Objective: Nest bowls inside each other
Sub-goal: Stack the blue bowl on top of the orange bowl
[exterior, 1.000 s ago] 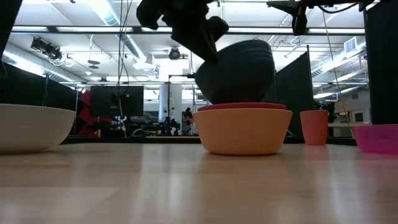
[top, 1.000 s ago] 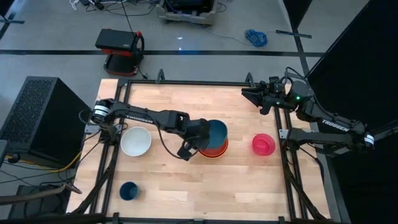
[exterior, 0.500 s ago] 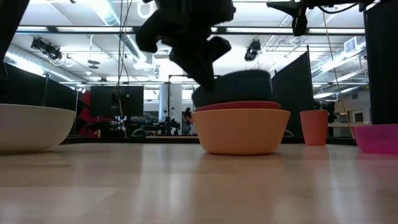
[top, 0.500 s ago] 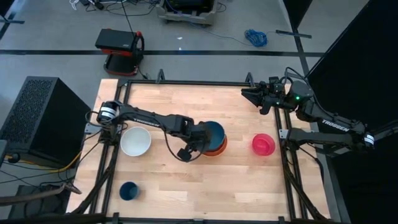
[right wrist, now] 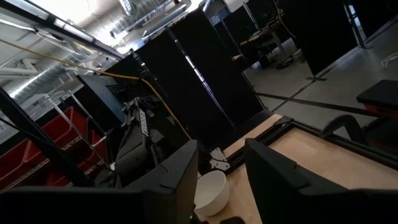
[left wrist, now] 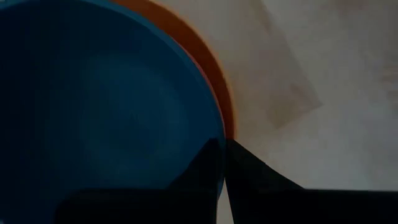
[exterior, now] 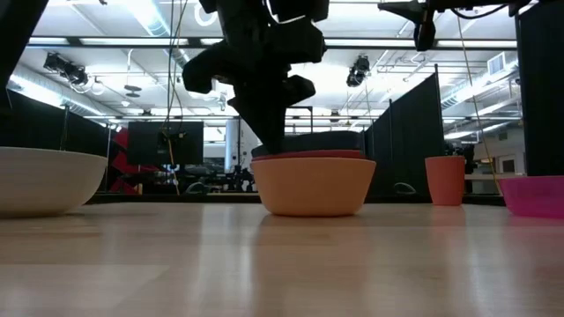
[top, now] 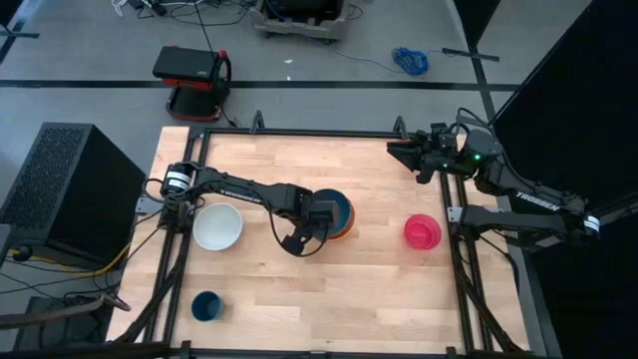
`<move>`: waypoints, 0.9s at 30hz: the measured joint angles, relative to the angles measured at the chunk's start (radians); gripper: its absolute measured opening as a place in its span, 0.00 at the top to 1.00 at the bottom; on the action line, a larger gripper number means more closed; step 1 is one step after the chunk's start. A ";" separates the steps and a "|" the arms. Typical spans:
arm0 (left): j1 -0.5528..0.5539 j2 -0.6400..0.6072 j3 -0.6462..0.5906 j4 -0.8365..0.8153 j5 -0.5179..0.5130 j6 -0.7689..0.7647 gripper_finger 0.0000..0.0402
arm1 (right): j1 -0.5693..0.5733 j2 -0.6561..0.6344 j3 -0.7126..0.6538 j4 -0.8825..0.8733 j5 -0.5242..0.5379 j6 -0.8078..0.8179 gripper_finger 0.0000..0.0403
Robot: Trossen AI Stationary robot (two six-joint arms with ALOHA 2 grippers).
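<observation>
The teal-blue bowl (top: pixel 335 209) sits in the red bowl (exterior: pixel 308 155), which sits in the orange bowl (exterior: pixel 313 185), mid-table. My left gripper (top: pixel 321 221) is shut on the teal-blue bowl at its near-left side. The white bowl (top: pixel 217 226) stands to the left and the pink bowl (top: pixel 422 231) to the right, each on its base on the table. My right gripper (top: pixel 396 152) hangs open, high over the far right corner, with nothing between its fingers. My left gripper pinches the teal-blue bowl's rim (left wrist: pixel 222 146), one finger (left wrist: pixel 199 171) inside the bowl and the other outside. The fingers come steeply from above, slanting from the table's left. The bowl sits level inside the red bowl, only its rim showing above it.
A dark blue cup (top: pixel 206 305) stands near the front left corner. A small orange cup (exterior: pixel 445 180) shows in the low view at the right, behind the stack. Bare wood lies in front of the stack and between it and the pink bowl.
My left gripper has come down and tipped more steeply downward with the teal-blue bowl. The bowl, tilted above the red bowl before, has turned level and sunk into it. The whole stack has slid a little toward the table's left.
</observation>
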 joint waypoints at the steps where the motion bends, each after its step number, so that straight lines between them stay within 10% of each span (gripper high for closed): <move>1: 0.000 0.000 0.006 -0.005 0.000 0.001 1.00 | 0.000 0.000 0.000 0.000 0.000 0.000 0.70; 27: 0.006 0.001 0.110 -0.162 -0.002 0.034 1.00 | 0.000 0.002 0.000 0.000 0.001 -0.003 0.74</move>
